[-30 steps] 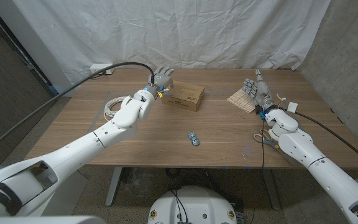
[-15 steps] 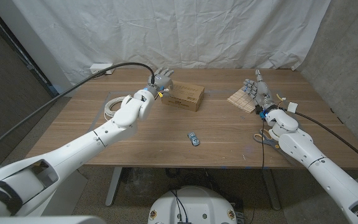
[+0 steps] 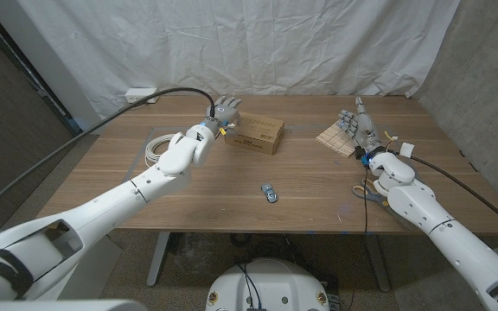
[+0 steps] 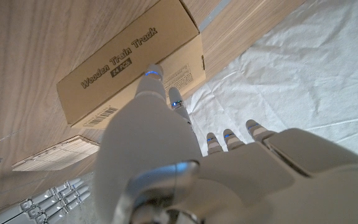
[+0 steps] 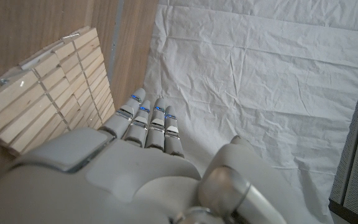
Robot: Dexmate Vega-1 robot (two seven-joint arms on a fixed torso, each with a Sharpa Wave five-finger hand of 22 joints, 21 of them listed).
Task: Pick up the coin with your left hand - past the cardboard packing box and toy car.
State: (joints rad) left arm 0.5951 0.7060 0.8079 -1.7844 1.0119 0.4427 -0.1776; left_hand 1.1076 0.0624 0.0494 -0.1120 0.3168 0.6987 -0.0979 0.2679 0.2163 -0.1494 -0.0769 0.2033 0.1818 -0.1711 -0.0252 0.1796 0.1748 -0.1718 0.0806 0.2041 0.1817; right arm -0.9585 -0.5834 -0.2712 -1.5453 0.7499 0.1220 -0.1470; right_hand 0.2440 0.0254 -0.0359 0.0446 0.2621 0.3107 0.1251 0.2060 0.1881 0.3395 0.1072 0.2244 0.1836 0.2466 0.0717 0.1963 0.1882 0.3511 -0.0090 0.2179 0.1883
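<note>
The left hand (image 3: 224,110) hovers with fingers spread, holding nothing, the cardboard packing box (image 3: 255,134) just beside its fingertips. I cannot tell where the coin lies. The toy car (image 3: 270,193) sits nearer. The right hand (image 3: 358,123) stands with fingers together beside the wooden clothespins (image 3: 335,138).

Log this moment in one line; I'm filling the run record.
left hand: open, beside box | right hand: open, by clothespins | coin: unseen

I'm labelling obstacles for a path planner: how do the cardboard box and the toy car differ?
The cardboard box is far bigger than the toy car. The box is plain brown with dark printed lettering, the car small and bluish. The box lies near the table's far edge, right beside the left hand; the car sits nearer the front, apart from both hands. Both rest on the wooden table.
</note>
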